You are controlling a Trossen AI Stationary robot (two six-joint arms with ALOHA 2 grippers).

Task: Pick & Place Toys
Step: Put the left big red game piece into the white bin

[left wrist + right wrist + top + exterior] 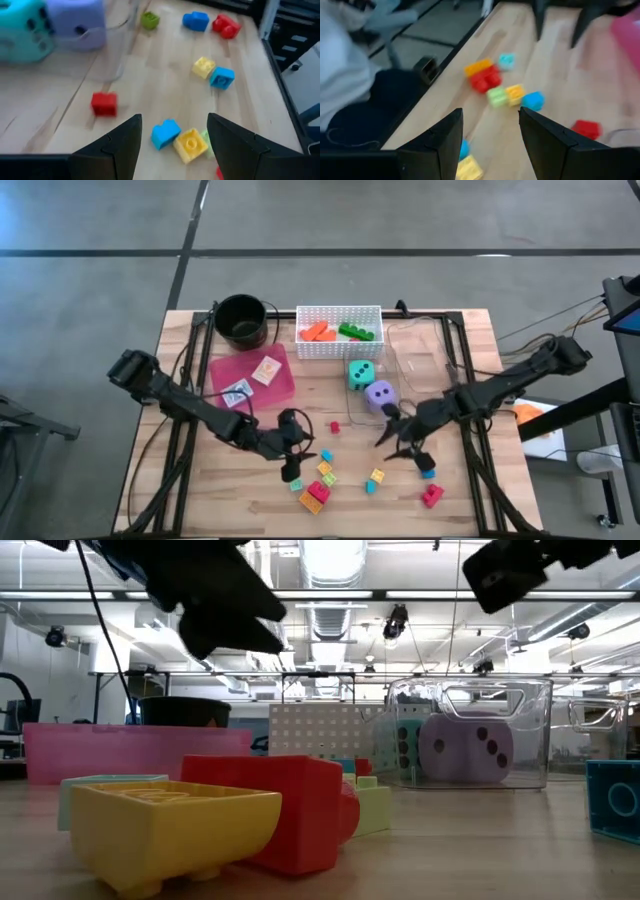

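Left gripper point(291, 448) hovers low over the wooden desk point(470, 350) with its dark fingers point(122, 145) spread apart and nothing between them; in its wrist view a small blue plastic block point(165, 134) and a yellow plastic block point(191, 145) lie just beyond the fingertips, and a small red plastic block point(104, 104) sits a little farther off. Right gripper point(405, 442) hangs near the middle right of the desk, its fingers point(445, 145) likewise parted and empty, with a red plastic block point(432, 496) and a blue one point(428, 473) near it. Just beside that gripper sits a purple die with black dots point(379, 394), touching a teal die point(361, 374). Farther back, orange point(317, 332) and green blocks point(355, 332) lie in the white perforated basket point(340, 348), and small cards point(266, 370) rest on the pink flat tray point(285, 385), beside a black round pot point(241, 320).
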